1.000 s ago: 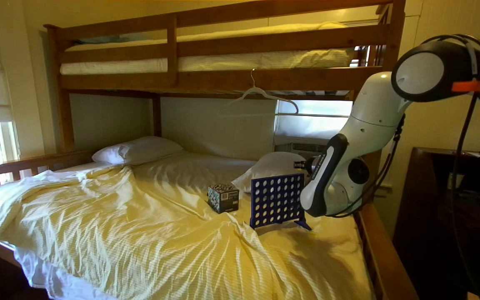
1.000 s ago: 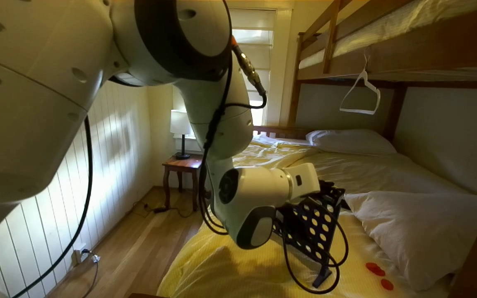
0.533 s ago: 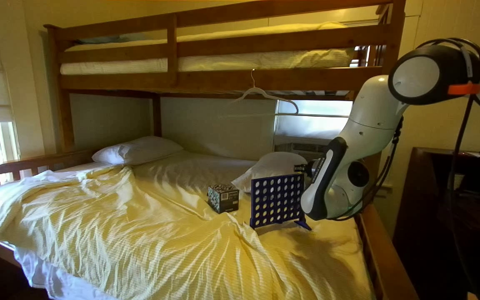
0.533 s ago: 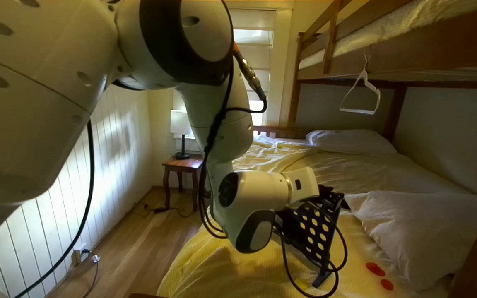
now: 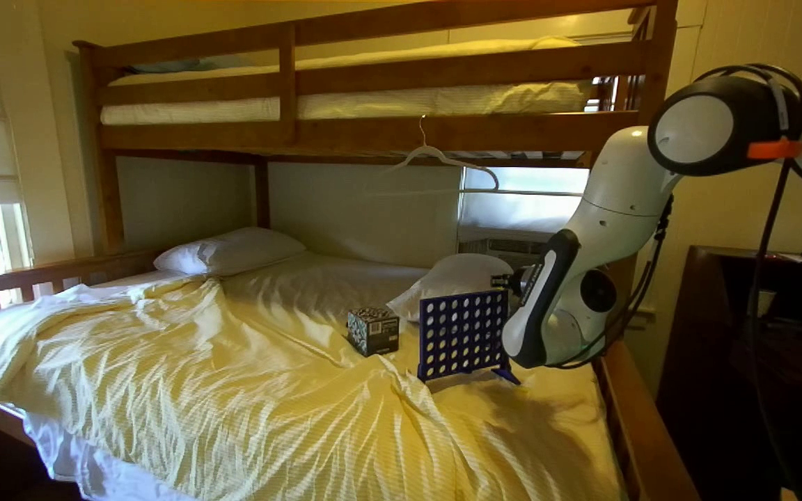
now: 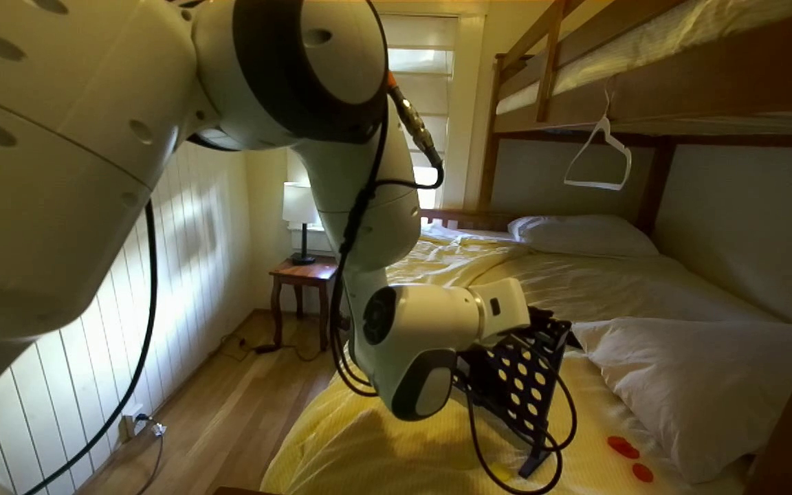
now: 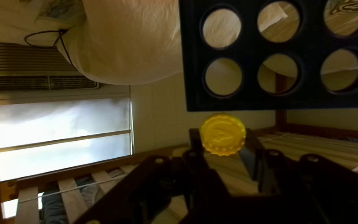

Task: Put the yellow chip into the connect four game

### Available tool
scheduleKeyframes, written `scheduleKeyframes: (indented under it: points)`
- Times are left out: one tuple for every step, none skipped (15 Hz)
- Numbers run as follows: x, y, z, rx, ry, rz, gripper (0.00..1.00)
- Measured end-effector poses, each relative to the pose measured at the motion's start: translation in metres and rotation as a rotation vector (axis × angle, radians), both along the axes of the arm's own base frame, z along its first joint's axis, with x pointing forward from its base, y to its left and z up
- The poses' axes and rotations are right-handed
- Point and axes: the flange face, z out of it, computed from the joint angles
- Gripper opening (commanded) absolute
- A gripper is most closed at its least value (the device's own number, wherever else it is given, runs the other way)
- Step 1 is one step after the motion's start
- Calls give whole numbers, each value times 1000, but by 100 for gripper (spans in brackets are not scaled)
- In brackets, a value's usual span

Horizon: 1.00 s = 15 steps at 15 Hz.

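Note:
The connect four game (image 5: 471,332) is a dark blue grid board standing upright on the bed, partly hidden by the arm in an exterior view (image 6: 527,382). My gripper (image 5: 503,281) is just above the board's top edge at its arm-side end. In the wrist view, which is upside down, the gripper (image 7: 224,140) is shut on a yellow chip (image 7: 222,134), gripped by its rim with its face to the camera. The board (image 7: 250,56) shows just past the chip. The chip appears slightly apart from the board's top edge, in line with the end column of holes.
A small dark box (image 5: 373,331) stands beside the board. Red chips (image 6: 642,472) and a yellow chip (image 6: 500,471) lie on the bed near the board's foot. A pillow (image 6: 698,378) is close by. A hanger (image 5: 425,149) hangs from the upper bunk (image 5: 373,136).
Compared with one second ago, the arm and gripper have lowered slightly with the chip held. Over the last half second almost nothing has moved. The board has stayed in place.

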Motion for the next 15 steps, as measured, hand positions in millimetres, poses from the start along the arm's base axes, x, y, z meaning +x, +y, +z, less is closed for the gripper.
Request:
scheduleKeyframes:
  points:
    - [0,0,0,0,-1,0,10]
    - [0,0,0,0,-1,0,10]
    - [0,0,0,0,-1,0,10]
    - [0,0,0,0,0,0,10]
    - [0,0,-1,0,2,0,10]
    - [0,0,-2,0,3,0,10]
    - [1,0,-3,-1,4,1,10]
    - [1,0,-4,-2,4,1,10]
    - [2,0,-5,-2,5,2,10]
    - [3,0,-6,-3,6,2,10]
    - [3,0,-7,-4,7,2,10]
    - [3,-1,-8,-4,8,2,10]
    - [3,-1,-9,-4,9,2,10]
    - [4,-1,-9,-5,10,2,10]
    - [4,-1,-10,-5,10,2,10]
